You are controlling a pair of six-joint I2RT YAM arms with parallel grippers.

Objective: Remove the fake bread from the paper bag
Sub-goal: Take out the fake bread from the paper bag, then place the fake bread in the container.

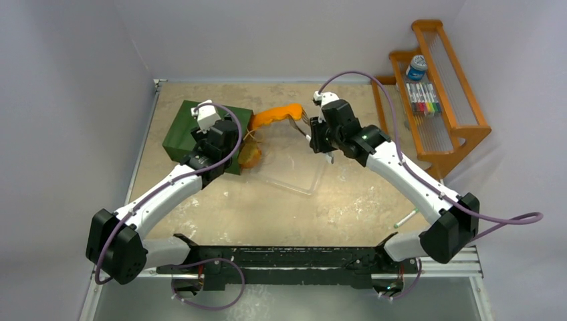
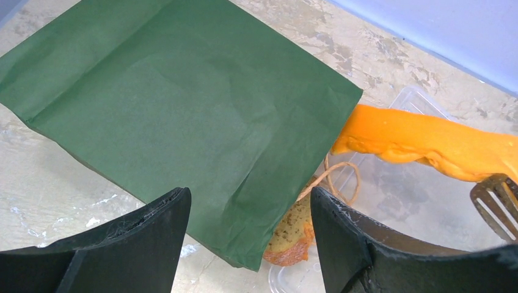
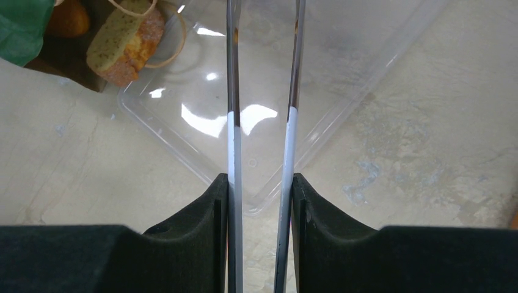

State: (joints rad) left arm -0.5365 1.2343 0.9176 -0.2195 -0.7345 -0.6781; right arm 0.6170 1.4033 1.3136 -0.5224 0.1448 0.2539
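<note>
The dark green paper bag [image 1: 190, 130] lies flat at the table's far left, its mouth facing right; it fills the left wrist view [image 2: 177, 110]. My left gripper [image 1: 215, 142] hovers open over the bag's near corner [image 2: 250, 244], holding nothing. My right gripper [image 1: 319, 136] is shut on the metal tongs [image 3: 261, 122]. The tongs' tips [image 2: 498, 204] hold a long orange loaf [image 1: 277, 115] in the air just outside the bag's mouth [image 2: 427, 143]. A tan brown-crusted slice [image 1: 251, 157] lies at the mouth by the string handle [image 2: 342, 177]. Another orange piece [image 3: 67, 18] sits inside the mouth.
A clear plastic tray [image 1: 297, 175] lies right of the bag, under the tongs [image 3: 342, 79]. A wooden rack [image 1: 434, 93] with markers and a blue can stands at the far right. A pen [image 1: 404, 219] lies near the right arm's base.
</note>
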